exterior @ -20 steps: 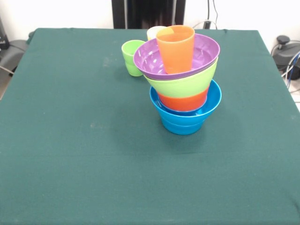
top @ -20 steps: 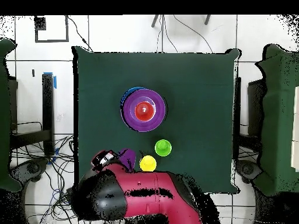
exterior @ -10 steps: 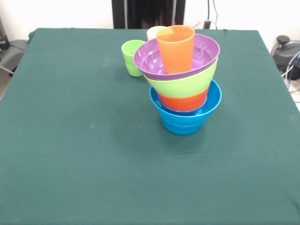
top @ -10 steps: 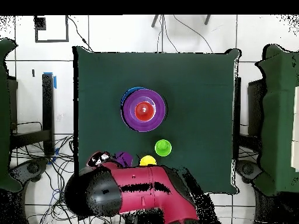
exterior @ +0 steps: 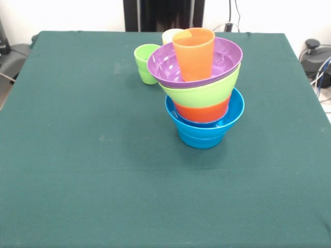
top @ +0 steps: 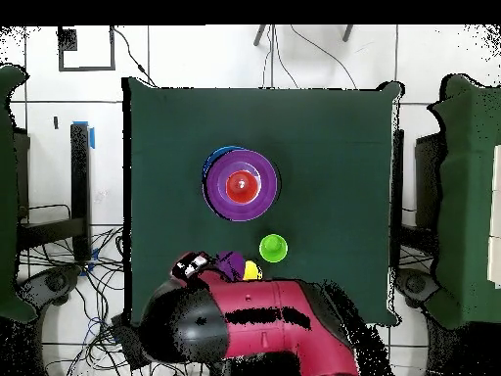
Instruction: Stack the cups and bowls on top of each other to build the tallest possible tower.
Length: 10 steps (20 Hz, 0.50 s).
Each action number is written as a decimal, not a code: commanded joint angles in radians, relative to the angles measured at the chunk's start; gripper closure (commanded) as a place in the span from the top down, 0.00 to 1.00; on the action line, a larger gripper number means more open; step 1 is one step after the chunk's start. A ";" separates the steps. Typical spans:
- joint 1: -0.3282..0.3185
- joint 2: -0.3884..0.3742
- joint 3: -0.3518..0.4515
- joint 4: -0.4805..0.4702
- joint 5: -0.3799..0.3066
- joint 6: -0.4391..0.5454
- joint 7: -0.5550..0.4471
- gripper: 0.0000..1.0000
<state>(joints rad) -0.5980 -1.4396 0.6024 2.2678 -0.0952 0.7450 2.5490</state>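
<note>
**Tower standing mid-desk, arm over the robot-side edge**

The tower (exterior: 203,93) stands on the green desk (exterior: 93,170), a little toward the half away from the robot and about midway between the two side edges. From the bottom up it shows a large light blue bowl (exterior: 204,128), an orange bowl (exterior: 202,112) nested in it, a lime green bowl (exterior: 199,93) above that, and a large purple bowl (exterior: 170,67) on top, tilted slightly. An orange cup (exterior: 195,53) stands upright inside the purple bowl. In the overhead view the pile (top: 241,184) reads as concentric rings, blue rim outermost, purple inside it and the orange cup at the centre.

A green cup (exterior: 146,63) stands upright on the desk just beside the tower, toward the robot-side edge; from the front its rim appears to meet the purple bowl's rim, while the overhead view shows it (top: 273,247) apart from the pile. A yellow cup (exterior: 169,35) stands behind it, closer to the same edge, mostly hidden by the tower in the front view and half covered by the arm from above (top: 250,270).

The red and black arm (top: 264,318) lies over the robot-side edge of the desk. Something purple (top: 229,264) shows at its end, next to the yellow cup. The gripper (top: 194,265) is seen only from above, and the fingers are closed.
</note>
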 commanded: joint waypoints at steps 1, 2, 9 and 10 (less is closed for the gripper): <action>-0.075 0.059 0.012 0.056 -0.167 -0.046 -0.282 0.00; -0.084 0.072 0.010 0.050 -0.200 -0.054 -0.274 0.00; -0.156 0.193 0.021 0.025 -0.395 -0.163 -0.235 0.00; -0.169 0.202 0.027 0.019 -0.406 -0.165 -0.240 0.00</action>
<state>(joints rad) -0.7290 -1.3719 0.6025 2.2674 -0.3406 0.6723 2.5490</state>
